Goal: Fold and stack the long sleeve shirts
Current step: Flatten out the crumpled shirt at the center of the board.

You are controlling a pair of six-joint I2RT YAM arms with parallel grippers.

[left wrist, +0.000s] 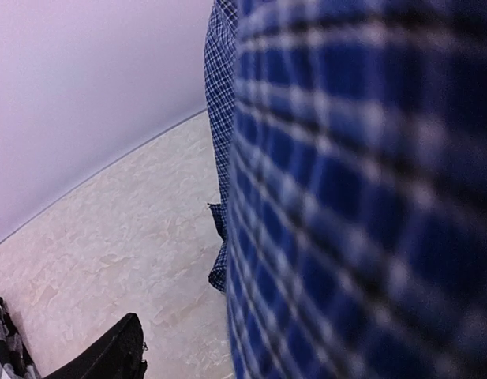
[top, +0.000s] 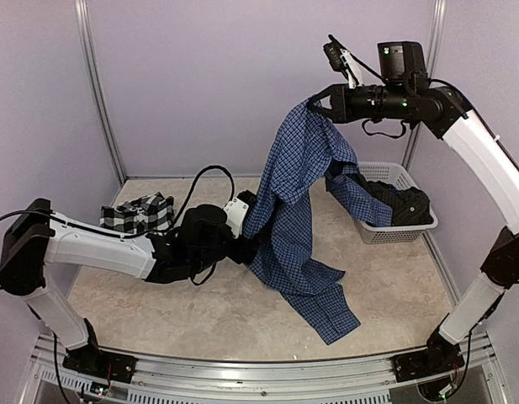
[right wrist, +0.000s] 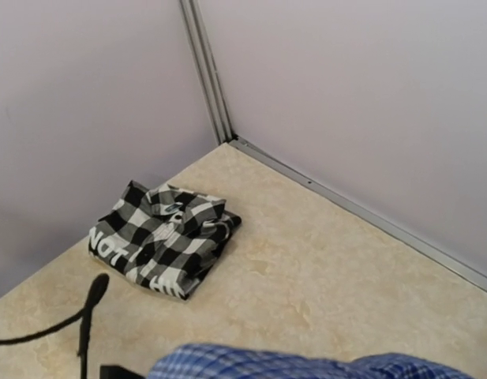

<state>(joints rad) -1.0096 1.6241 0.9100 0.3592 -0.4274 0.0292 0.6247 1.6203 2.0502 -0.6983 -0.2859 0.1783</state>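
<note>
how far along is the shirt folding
Done: the plaid shirt lies folded at the back left of the table. In hand: the right end effector holds the blue shirt up, its lower end trailing on the table, with the left end effector beside it. Left: folding the blue shirt and stacking it on the plaid one; dark cloth in the basket may follow.

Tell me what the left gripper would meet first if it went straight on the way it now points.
The hanging blue shirt: its cloth fills the wrist view right ahead of the left gripper. From above they seem nearly touching, though depth is unclear.
</note>
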